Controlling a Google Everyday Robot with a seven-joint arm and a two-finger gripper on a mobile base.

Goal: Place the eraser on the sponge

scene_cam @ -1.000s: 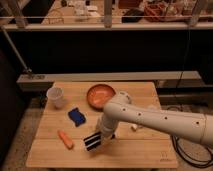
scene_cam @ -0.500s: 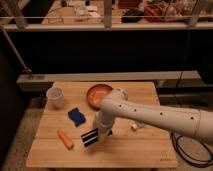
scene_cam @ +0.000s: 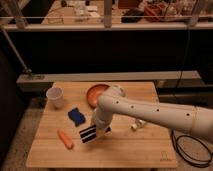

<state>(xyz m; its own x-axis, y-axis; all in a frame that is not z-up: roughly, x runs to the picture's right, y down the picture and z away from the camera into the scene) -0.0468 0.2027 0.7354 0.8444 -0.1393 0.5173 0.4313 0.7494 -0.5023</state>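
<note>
End effector clamped on eraser — just beside sponge, orange bowl and white cup behind

Thick cream-white robot arm: smooth, rounded, glossy plastic shells. One fat tube segment, widest toward the right edge. A bulbous rounded wrist housing caps its left end, same cream colour, with a faint seam where the shells meet. A few small dark spots can be made out. Small dark gripper sits under that housing, mostly hidden, right at the flat black eraser with two pale stripes.
</note>
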